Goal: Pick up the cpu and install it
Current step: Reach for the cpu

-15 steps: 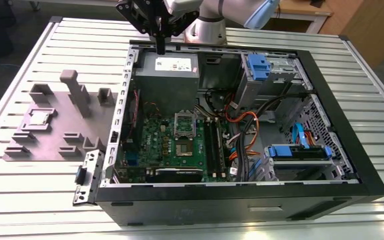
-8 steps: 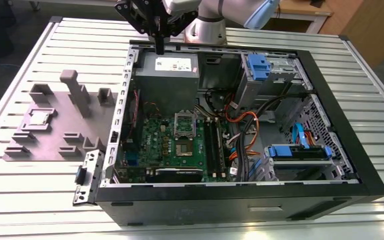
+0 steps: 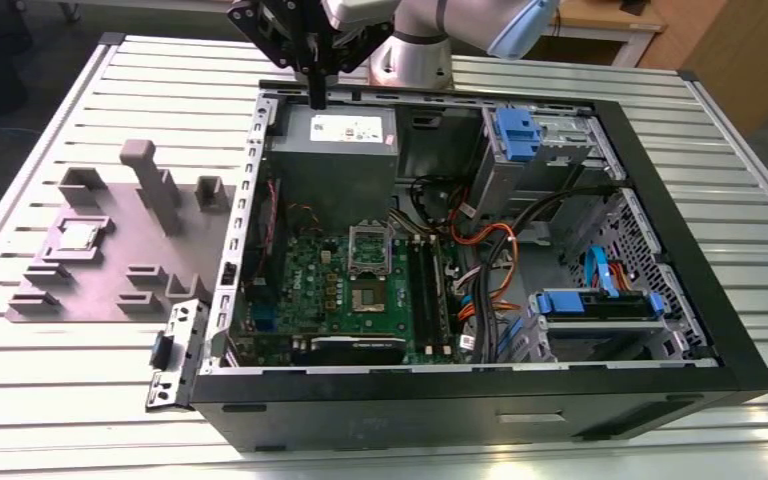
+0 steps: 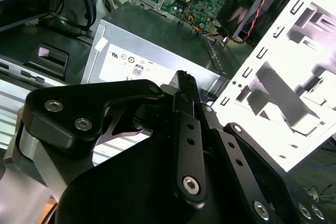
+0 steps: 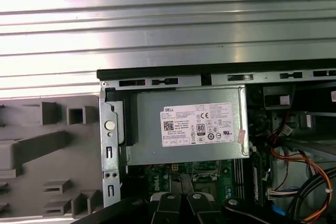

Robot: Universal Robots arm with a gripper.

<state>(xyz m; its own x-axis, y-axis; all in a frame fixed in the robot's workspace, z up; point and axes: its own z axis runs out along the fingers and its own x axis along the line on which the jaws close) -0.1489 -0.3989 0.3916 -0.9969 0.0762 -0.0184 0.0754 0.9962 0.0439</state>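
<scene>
- The cpu [image 3: 80,235] is seen lying flat on a grey holder plate [image 3: 91,300] at the exterior view's left, just beside the open computer case [image 3: 491,400] on the bench [image 3: 37,400].
- The jaws are pressed together with nothing pinched, poised above the grey box [image 3: 335,170] at the case's far edge, well apart from the cpu.
- A green board [image 3: 317,290] is seen inside the case.

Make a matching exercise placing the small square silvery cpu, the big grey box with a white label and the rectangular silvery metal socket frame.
1 small square silvery cpu
2 big grey box with a white label
3 rectangular silvery metal socket frame

A on the green motherboard
B on the grey tray
C nearest the black gripper

Pairs: 1-B, 2-C, 3-A
</scene>
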